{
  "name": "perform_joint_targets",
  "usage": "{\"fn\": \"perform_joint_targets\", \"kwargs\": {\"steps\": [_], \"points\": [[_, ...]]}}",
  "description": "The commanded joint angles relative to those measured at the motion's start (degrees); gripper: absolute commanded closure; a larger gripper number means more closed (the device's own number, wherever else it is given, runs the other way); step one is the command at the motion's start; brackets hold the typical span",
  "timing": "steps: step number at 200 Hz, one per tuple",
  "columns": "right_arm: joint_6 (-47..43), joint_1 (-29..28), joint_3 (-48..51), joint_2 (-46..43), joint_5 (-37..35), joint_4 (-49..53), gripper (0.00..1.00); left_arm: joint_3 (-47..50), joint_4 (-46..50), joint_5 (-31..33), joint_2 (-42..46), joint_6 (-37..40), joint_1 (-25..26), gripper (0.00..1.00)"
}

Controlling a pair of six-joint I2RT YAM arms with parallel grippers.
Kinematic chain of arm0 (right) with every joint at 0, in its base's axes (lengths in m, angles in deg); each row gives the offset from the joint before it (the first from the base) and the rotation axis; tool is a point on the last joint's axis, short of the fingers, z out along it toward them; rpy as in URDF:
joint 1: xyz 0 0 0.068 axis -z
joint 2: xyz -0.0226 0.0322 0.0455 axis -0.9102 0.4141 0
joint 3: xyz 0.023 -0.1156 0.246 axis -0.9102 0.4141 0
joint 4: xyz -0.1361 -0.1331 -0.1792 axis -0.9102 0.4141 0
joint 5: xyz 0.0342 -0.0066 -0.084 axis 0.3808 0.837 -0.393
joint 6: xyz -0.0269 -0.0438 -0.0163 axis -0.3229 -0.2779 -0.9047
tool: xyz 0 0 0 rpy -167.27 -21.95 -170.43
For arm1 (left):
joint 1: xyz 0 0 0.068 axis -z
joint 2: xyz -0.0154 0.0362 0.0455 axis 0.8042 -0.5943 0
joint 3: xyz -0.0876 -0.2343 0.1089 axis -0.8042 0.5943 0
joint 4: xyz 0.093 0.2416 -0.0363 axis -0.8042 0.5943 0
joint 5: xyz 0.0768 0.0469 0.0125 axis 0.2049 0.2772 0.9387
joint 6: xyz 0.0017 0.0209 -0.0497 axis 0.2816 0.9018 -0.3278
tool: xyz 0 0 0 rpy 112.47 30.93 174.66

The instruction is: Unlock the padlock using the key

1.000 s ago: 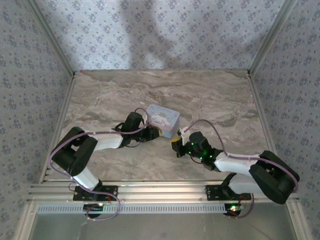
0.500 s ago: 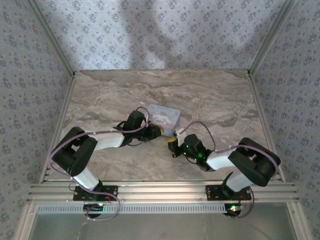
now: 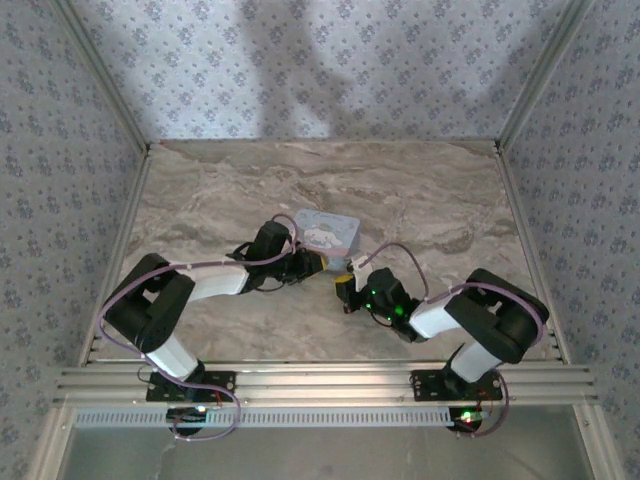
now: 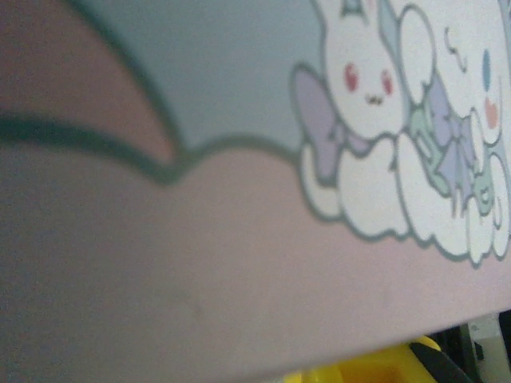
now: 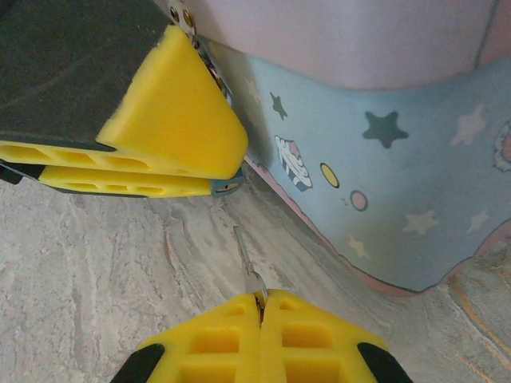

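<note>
The right hand is pressed together on the thin key, low over the bench. Beyond it, the left hand is closed on a small blue bit, seemingly the padlock, just beside the tin box.

At the bottom edge we see the right gripper, its yellow foam-like fingers pressed together on a thin silver metal key. The blade sticks out ahead over the grey marbled bench. It points toward the left gripper at upper left but stops short of it. That gripper's yellow wedge fingers lie closed one against the other, and a sliver of the tiny blue padlock peeks out at their tips. Just beside them stands the pale-blue tin box, printed with stars, dots and a small cat, with a pink band above.
</note>
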Motion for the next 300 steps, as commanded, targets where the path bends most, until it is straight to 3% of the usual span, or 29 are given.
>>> {"fn": "perform_joint_targets", "kwargs": {"steps": [1, 300], "points": [[0.8, 0.3, -1.1, 0.8, -1.0, -2.7, 1.00, -1.7, -1.0, -1.7, 2.3, -1.1, 0.5, 0.78], [1.8, 0.9, -1.0, 2.7, -1.3, -8.4, 1.00, -2.5, 0.1, -1.3, 1.9, -0.9, 0.8, 0.78]]}}
